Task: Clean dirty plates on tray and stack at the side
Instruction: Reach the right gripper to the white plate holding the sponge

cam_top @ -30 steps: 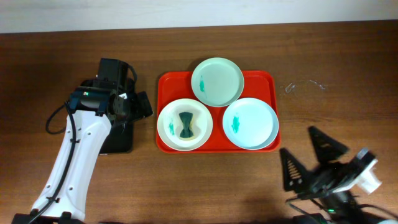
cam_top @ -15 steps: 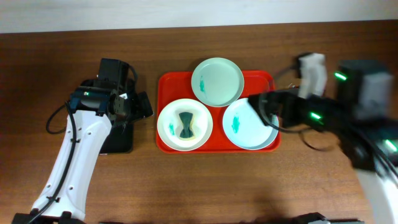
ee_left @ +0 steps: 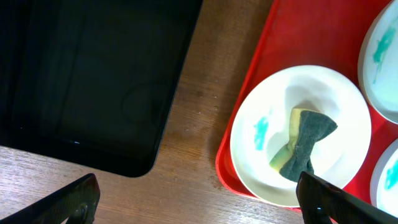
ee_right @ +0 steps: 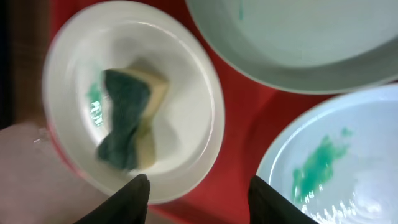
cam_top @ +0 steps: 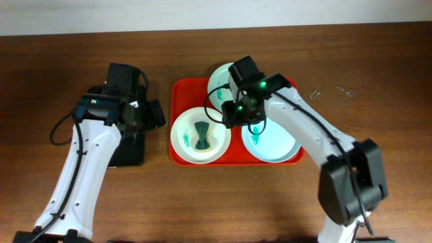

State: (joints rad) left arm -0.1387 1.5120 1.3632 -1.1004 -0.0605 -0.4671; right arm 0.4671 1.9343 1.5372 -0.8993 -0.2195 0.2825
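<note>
The red tray (cam_top: 183, 88) holds three plates. A white plate (cam_top: 183, 140) at the left carries a green-and-yellow sponge (cam_top: 201, 135) and a teal smear. A pale blue plate (cam_top: 277, 142) at the right has a teal smear. A mint plate (cam_top: 217, 79) at the back is partly under my right arm. My right gripper (cam_top: 228, 112) is open and empty above the tray, between the white plate (ee_right: 186, 106) and the pale blue plate (ee_right: 336, 168). My left gripper (cam_top: 154, 115) is open and empty, left of the tray (ee_left: 249, 93).
A black tray (cam_top: 128, 152) lies left of the red tray, under my left arm, and fills the upper left of the left wrist view (ee_left: 87, 74). Small whitish marks (cam_top: 331, 93) are on the brown table right of the red tray.
My right arm has swung from the table's front right corner to over the red tray. The left arm, plates and sponge have not moved.
</note>
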